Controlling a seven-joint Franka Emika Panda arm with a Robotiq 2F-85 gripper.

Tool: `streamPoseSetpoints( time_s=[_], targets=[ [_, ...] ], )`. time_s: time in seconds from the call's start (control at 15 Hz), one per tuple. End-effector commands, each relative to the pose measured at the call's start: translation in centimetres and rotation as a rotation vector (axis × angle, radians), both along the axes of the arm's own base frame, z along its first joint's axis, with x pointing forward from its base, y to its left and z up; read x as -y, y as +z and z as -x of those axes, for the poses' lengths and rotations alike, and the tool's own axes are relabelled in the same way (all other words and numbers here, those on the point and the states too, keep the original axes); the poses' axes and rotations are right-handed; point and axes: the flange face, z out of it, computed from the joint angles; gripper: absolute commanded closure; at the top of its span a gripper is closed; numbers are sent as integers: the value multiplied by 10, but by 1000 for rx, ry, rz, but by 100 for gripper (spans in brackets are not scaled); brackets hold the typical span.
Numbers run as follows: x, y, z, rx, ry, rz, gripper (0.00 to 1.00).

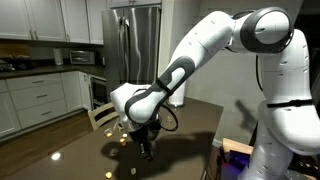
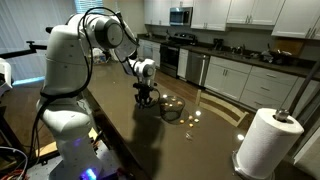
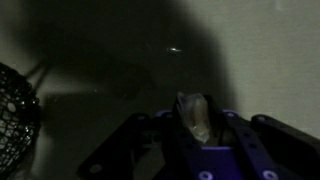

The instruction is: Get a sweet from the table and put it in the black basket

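Gripper: the gripper (image 3: 196, 110) is clenched on a pale sweet (image 3: 197, 124), which sits between its two fingers in the wrist view.
Sweet: in the jaws, held low over the table (image 1: 190, 125), outside the basket.
Basket: the basket (image 2: 172, 108) stands on the table, just beside the gripper; in the wrist view its mesh wall shows at the left edge.
Arm: the white arm (image 1: 200, 50) reaches down, with the gripper pointing at the tabletop.
Specks: small bright specks (image 2: 195, 117) lie on the table near the basket; they are sweets.
Paper roll: the paper roll (image 2: 268, 140) stands in the foreground, well apart from the basket.
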Motion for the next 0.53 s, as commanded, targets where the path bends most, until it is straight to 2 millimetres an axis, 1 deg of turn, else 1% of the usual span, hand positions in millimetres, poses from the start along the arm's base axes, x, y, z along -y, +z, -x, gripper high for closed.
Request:
streamPoseSetpoints(
  time_s=[0.0,0.27,0.47],
  targets=[
    [-5,40,-1,68,24,32,91],
    [12,80,-14,142,-7,-13,91],
    [33,108,-30,190,-53,-50,91]
  ],
)
